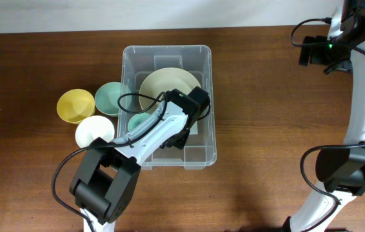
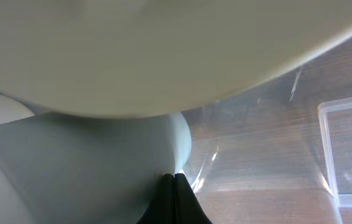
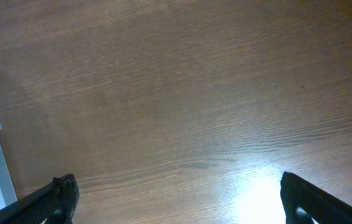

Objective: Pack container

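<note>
Now, overhead first: the container (image 1: 202, 64) sits mid-table (image 1: 28, 77). Inside it, a large cream bowl (image 1: 163, 87) fills the far half. A small pale green bowl (image 1: 136, 121) shows at the left wall, partly under my left arm (image 1: 150, 132). Outside, just left of the container, three small bowls cluster: yellow bowl (image 1: 75, 105), mint bowl (image 1: 111, 96), white bowl (image 1: 94, 131). Whether the mint bowl touches the container wall I cannot tell.

The left arm reaches over the near-left rim into the container, and from above its own body hides the fingers. The left wrist view supplies that. The left gripper (image 2: 175, 190) has its fingers pressed together, tips right at the edge of the pale green bowl, with the cream bowl filling the top of the view. Whether the bowl's rim is caught between the tips I cannot tell. The clear wall shows at right, with wood grain through it.

Right gripper (image 3: 175, 180): fingers spread wide, holding nothing, over bare table. The right wrist view shows this; it also catches a corner of the container at its left edge. Overhead puts the right arm (image 1: 363, 96) well apart from the container, at the far right.
</note>
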`<action>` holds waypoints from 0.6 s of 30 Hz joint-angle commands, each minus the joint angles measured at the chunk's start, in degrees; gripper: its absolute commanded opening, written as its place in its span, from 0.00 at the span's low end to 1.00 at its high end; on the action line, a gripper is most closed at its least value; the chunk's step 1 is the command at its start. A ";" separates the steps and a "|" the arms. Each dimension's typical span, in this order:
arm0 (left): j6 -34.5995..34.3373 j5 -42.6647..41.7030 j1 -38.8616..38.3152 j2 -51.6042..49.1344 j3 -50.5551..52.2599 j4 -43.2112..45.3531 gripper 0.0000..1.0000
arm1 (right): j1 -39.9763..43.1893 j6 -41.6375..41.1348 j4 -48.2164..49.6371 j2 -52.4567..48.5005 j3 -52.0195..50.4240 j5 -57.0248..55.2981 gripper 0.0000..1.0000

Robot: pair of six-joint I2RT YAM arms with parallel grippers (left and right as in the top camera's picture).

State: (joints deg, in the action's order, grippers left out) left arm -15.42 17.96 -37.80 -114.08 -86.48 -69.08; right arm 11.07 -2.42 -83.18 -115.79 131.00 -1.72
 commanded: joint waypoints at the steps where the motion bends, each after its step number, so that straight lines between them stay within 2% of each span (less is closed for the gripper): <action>1: -0.92 1.38 0.26 0.59 0.33 0.15 0.01 | 0.22 0.00 0.02 0.15 -0.20 -0.28 0.99; 14: -1.25 0.81 0.24 0.59 0.33 0.98 0.01 | 0.22 0.00 0.02 0.15 -0.20 -0.31 0.99; 18: -1.22 -3.74 0.20 0.59 0.33 2.10 0.01 | 0.22 0.00 0.02 0.15 -0.20 -0.28 0.99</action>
State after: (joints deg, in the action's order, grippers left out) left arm -15.84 17.39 -37.80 -114.08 -86.46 -67.83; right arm 11.07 -2.42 -83.18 -115.79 131.00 -1.69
